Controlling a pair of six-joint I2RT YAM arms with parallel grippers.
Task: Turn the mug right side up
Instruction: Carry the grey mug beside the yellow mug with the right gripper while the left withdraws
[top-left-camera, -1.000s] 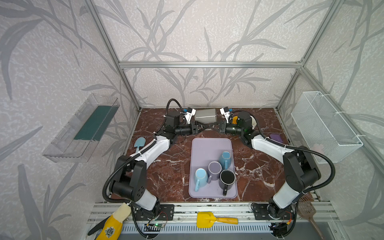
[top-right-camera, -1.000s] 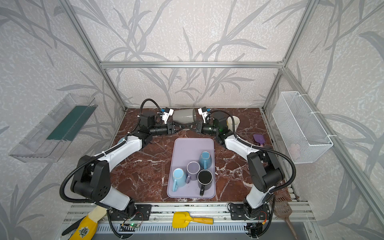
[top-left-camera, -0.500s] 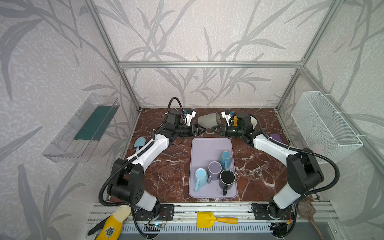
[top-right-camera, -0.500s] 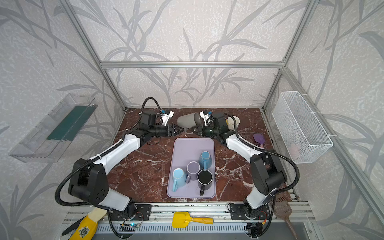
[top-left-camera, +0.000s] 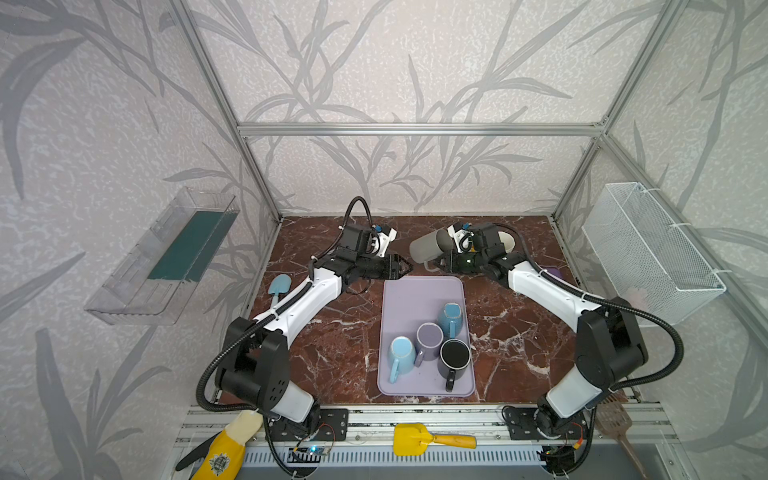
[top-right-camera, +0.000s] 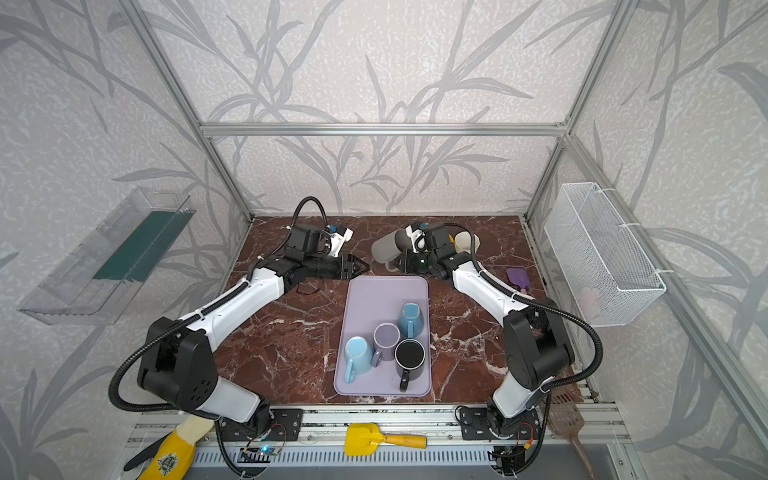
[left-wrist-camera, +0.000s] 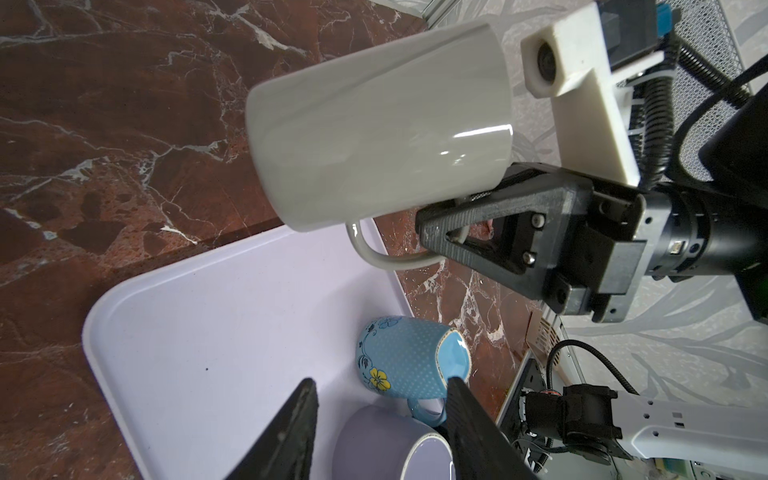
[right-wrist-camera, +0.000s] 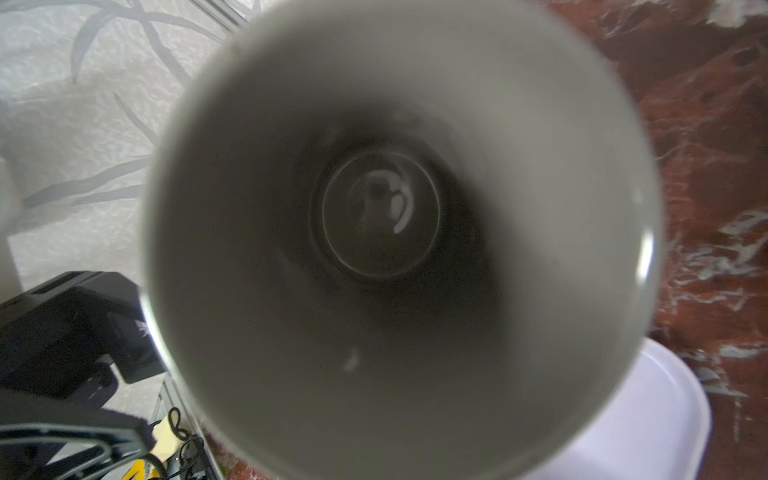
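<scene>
The grey mug (top-left-camera: 428, 246) (top-right-camera: 386, 246) hangs on its side above the back of the table, just behind the tray. My right gripper (top-left-camera: 438, 264) (top-right-camera: 395, 264) is shut on its handle, as the left wrist view shows the mug (left-wrist-camera: 374, 124) with the right gripper (left-wrist-camera: 453, 224) clamped on the loop. The mug's mouth faces the right wrist camera, whose view is filled by the mug's inside (right-wrist-camera: 395, 228), hiding the jaws there. My left gripper (top-left-camera: 405, 266) (top-right-camera: 363, 265) (left-wrist-camera: 380, 386) is open and empty, a short way left of the mug.
A lilac tray (top-left-camera: 415, 295) (left-wrist-camera: 208, 332) holds a blue dotted mug (top-left-camera: 451, 318), a purple mug (top-left-camera: 429, 338), a light blue mug (top-left-camera: 401, 353) and a black mug (top-left-camera: 455, 357). A cream cup (top-right-camera: 465, 241) stands behind the right arm. A blue scoop (top-left-camera: 278, 286) lies at the left.
My left gripper has come off the mug's base but hardly moved sideways. The right gripper has kept the mug and shifted it slightly forward.
</scene>
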